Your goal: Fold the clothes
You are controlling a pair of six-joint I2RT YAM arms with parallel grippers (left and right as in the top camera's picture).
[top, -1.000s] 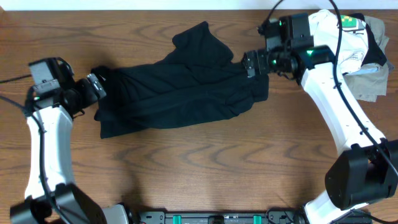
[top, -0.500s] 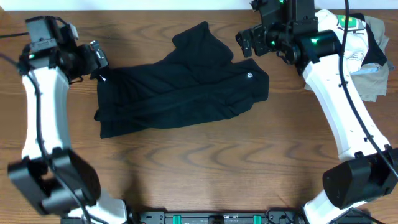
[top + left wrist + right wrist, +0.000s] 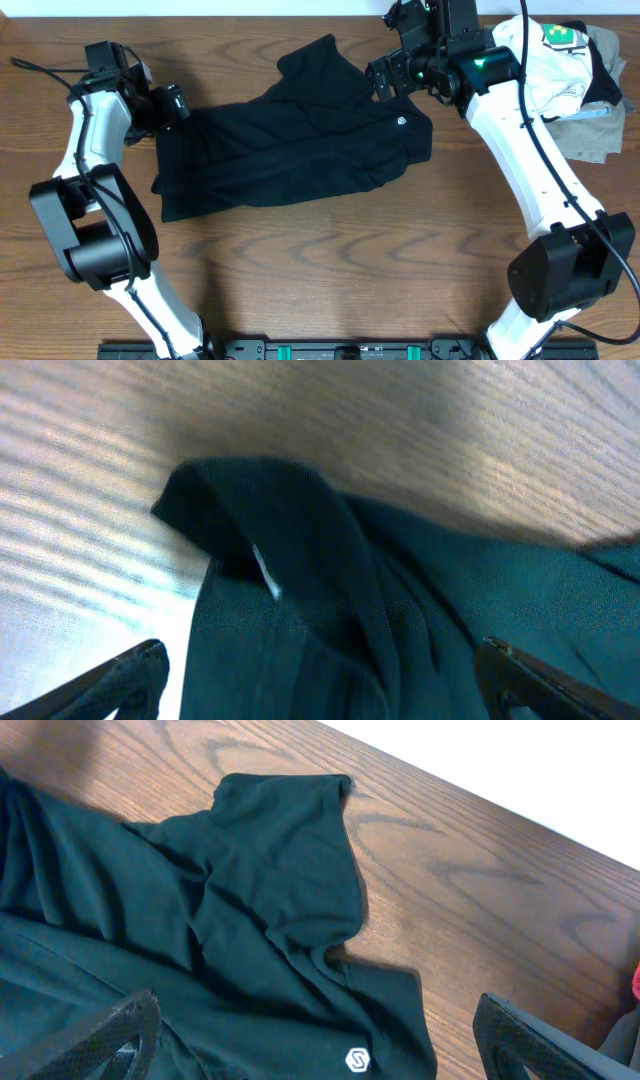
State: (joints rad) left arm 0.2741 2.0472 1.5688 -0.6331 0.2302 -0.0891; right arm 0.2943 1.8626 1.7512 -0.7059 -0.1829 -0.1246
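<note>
A: Black garment (image 3: 290, 140), lying rumpled on the wooden table (image 3: 330, 270) in the upper middle of the frame: why are the left gripper (image 3: 172, 103) and the right gripper (image 3: 383, 80) sitting at its two ends?
B: I think they are getting ready to pull it flat. Both are gaping, holding nothing.
A: Which way is it pointing?
B: Its long axis is running left to right, rising slightly rightward. One sleeve is pointing to the top edge.
</note>
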